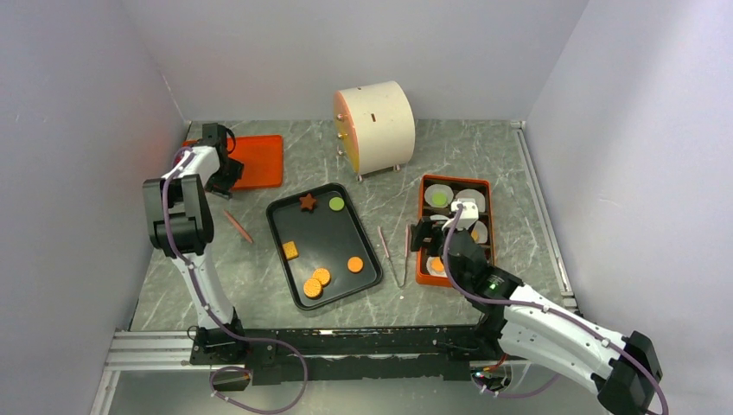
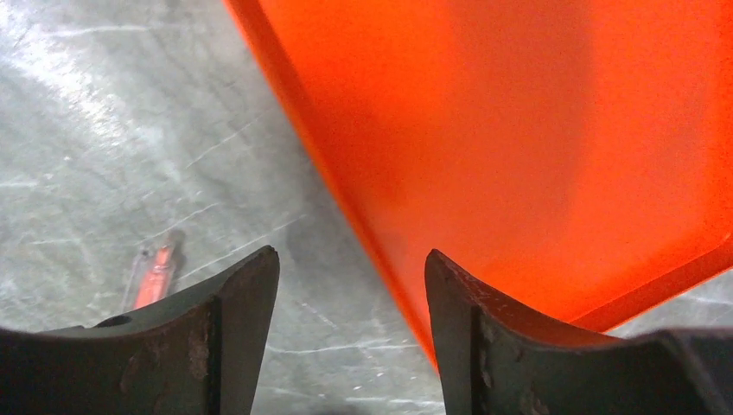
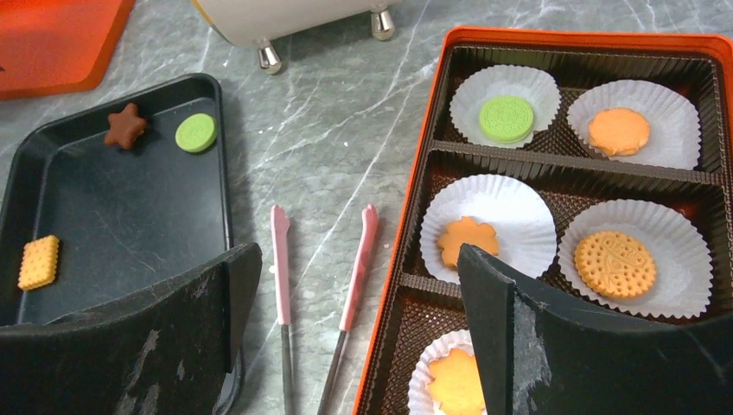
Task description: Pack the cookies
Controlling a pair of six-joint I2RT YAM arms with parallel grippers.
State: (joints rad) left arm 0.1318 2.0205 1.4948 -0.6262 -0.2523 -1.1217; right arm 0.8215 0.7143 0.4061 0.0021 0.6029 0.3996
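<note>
Six cookies [image 1: 321, 276] lie loose on the black tray [image 1: 324, 233] at mid-table: a brown star [image 3: 126, 126], a green round [image 3: 196, 132], an orange square [image 3: 39, 261] and three orange rounds [image 1: 355, 264]. Others sit in white paper liners [image 3: 519, 203] inside the orange box [image 3: 570, 36] to the right of the tray.

Handling, as judged: each piece is small, flat and light. It looks stiff, smooth-faced and possibly brittle at the rim. It lies flush on the tray floor, so there is little edge to grasp. Take hold across two opposite edges, with the fingertips low against the tray. Apply light pressure only. The pair of pink tongs [image 3: 281, 259] between the tray and the box may suit so thin a piece better.

The right pincer [image 3: 359, 251] is spread wide and holds nothing. It hovers above the tongs and the near left wall of the box.

The left pincer [image 2: 350, 259] is at the far left of the table, well apart from the cookies. Its jaws stand apart and straddle the edge of the flat orange lid [image 2: 519, 130]. Whether either jaw touches the lid cannot be told.
</note>
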